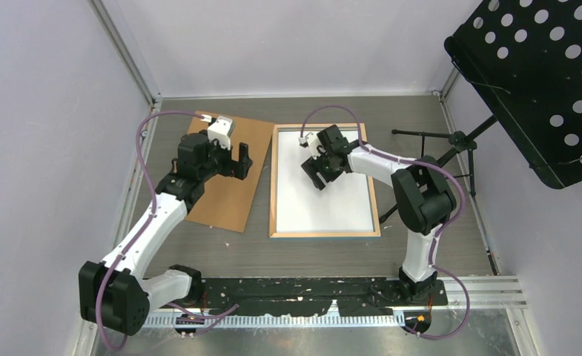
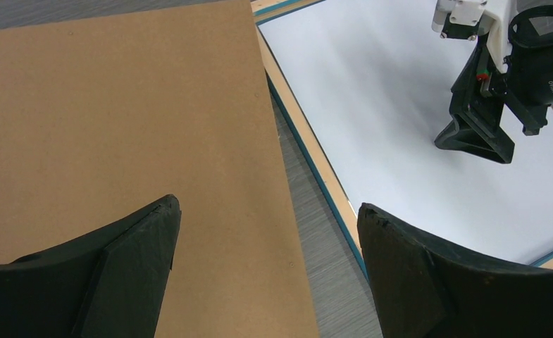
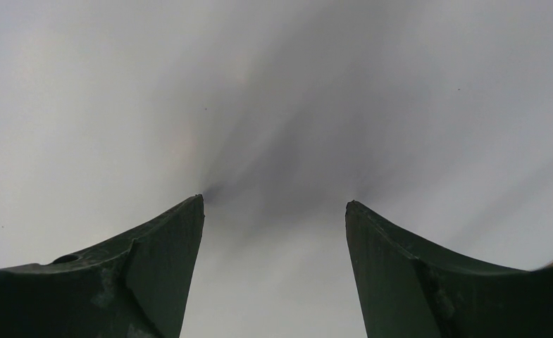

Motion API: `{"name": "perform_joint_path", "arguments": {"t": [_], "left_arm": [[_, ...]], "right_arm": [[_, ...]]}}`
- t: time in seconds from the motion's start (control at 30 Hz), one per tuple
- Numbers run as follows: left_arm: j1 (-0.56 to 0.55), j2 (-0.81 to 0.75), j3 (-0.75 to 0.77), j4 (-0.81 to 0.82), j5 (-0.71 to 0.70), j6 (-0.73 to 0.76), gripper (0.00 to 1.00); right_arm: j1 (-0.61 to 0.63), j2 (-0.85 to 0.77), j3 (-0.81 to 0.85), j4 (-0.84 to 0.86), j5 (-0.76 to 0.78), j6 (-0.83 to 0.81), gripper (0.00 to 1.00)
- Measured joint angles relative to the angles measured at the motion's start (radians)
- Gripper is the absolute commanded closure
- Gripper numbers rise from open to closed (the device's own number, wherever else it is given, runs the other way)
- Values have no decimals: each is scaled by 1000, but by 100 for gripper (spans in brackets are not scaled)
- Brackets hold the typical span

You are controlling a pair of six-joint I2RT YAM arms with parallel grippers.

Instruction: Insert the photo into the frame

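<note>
Jaws spread and empty, the right gripper (image 3: 274, 201) hangs close over the photo (image 1: 332, 208) lying white side up in the face-down frame (image 1: 273, 185), while the left gripper (image 2: 268, 204), likewise open, hangs above the board (image 1: 228, 193), which probably needs lifting on next.

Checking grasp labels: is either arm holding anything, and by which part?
Nothing is held. Left gripper: jaws open over the backing board. Right gripper: jaws open over the white sheet in the frame.

Thin frame (image 1: 325, 233) lying flat, wood-coloured back up, photo (image 1: 325, 208) inside it, white side up.
</note>
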Motion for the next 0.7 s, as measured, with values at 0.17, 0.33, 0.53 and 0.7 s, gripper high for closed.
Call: {"name": "perform_joint_path", "arguments": {"t": [0.17, 0.33, 0.53, 0.7], "left_arm": [[6, -9, 0, -19, -11, 10, 5], [17, -23, 0, -36, -25, 22, 5], [28, -29, 0, -44, -34, 39, 5], [32, -30, 0, -48, -42, 50, 1]], "right_arm": [[9, 35, 35, -19, 8, 0, 21], [16, 48, 58, -38, 13, 0, 21], [23, 56, 73, -43, 18, 0, 21], [24, 56, 73, -43, 28, 1, 21]]}}
